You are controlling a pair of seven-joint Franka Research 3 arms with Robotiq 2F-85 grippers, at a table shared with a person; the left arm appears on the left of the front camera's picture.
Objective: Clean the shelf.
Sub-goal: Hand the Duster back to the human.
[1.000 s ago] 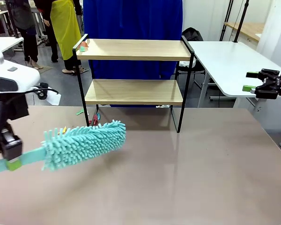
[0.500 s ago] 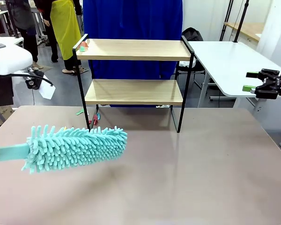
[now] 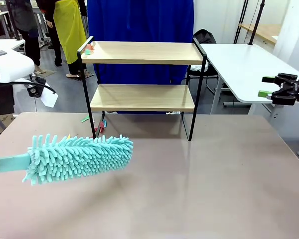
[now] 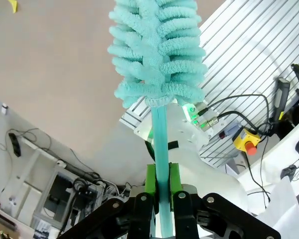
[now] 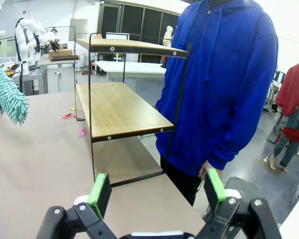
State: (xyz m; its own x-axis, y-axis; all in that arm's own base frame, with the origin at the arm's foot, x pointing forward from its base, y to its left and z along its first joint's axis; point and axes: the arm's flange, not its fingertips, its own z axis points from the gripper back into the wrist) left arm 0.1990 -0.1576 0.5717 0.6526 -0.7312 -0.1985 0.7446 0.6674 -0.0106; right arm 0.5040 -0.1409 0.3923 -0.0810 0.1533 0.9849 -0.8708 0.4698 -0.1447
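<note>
- Left gripper (image 4: 159,199) is clamping the duster (image 3: 79,158) by its handle, head lying lengthwise toward the shelf (image 3: 142,97).
- The shelf is standing at the table's (image 3: 214,189) far edge, beyond the duster tip; left arm nearer.
- Right gripper (image 5: 157,191) is hanging wide apart, holding nothing.

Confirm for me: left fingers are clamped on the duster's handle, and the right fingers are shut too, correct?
Not quite. The left gripper does clamp the duster by its handle, but the right gripper is open, its green-padded fingers spread wide with nothing between them, as the right wrist view shows.
</note>
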